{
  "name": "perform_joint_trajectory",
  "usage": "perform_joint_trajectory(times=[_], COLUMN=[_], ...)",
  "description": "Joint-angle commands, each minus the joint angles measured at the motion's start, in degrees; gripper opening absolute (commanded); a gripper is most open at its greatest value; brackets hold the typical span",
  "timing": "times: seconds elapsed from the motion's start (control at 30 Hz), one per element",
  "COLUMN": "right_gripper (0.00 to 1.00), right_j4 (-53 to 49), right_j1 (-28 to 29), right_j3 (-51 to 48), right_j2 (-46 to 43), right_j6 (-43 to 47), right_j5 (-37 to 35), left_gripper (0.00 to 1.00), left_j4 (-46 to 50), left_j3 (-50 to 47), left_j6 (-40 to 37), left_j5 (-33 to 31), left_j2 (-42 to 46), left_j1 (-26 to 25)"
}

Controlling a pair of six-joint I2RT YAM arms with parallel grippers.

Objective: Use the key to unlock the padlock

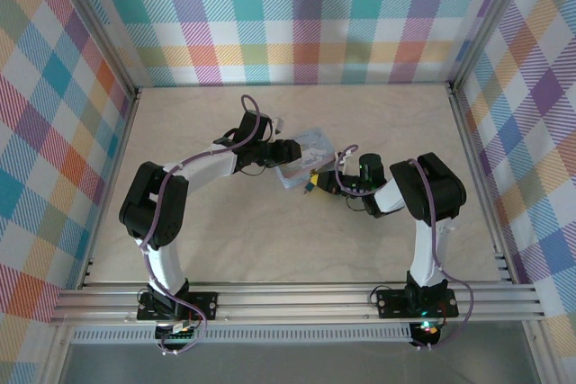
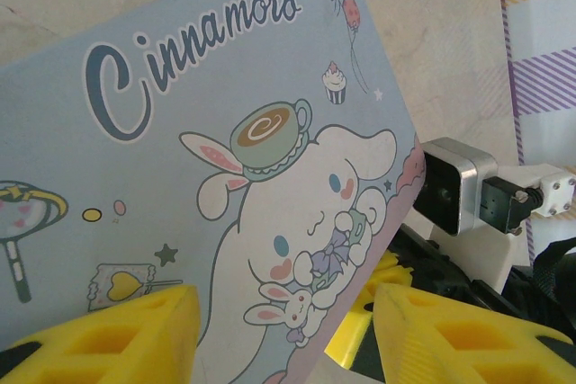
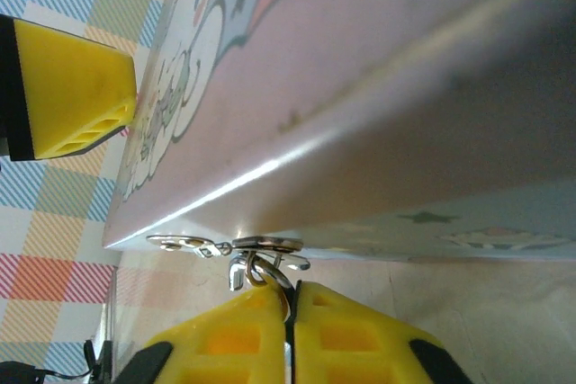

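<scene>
Yellow fingers (image 3: 243,339) of the right gripper (image 3: 288,305) are clenched on something thin and metal. Just above them a silvery loop hangs from the clasp (image 3: 220,245) on the tin (image 2: 180,159). It is probably the padlock (image 3: 261,269), with its blue body hidden; I cannot tell whether the key is in the pinch. The lock sits at the tin's near-right side, mid-table (image 1: 225,240). The left gripper (image 2: 283,305) is above the tin's lid, but I cannot tell whether it clamps it. If that hold is loose, any twist or tug on the right could drag the tin. The smooth metal could also slip from the pads.
</scene>
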State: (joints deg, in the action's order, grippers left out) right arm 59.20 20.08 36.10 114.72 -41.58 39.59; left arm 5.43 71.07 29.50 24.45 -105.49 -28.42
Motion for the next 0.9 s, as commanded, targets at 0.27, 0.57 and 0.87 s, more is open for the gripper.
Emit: perform_joint_trajectory(times=[0.27,0.57,0.87], right_gripper=[0.0,0.0,0.0], right_j4=[6.78,8.92,10.59], right_j1=[-0.38,-1.4,-2.23], right_j3=[-2.99,-3.78,-4.78], right_j2=[0.59,0.2,-0.67], right_j6=[-4.06,-7.89,-11.04], right_j5=[-3.85,-7.41,-10.28], left_gripper=[0.54,0.55,0.56], left_j4=[4.63,4.15,3.71], left_j3=[-2.95,-3.3,-3.74], left_j6=[0.79,0.85,0.88], left_j5=[-1.58,-1.5,-1.6], left_j2=[-0.24,-0.5,-0.49], left_j1=[-0.75,-0.75,-0.75])
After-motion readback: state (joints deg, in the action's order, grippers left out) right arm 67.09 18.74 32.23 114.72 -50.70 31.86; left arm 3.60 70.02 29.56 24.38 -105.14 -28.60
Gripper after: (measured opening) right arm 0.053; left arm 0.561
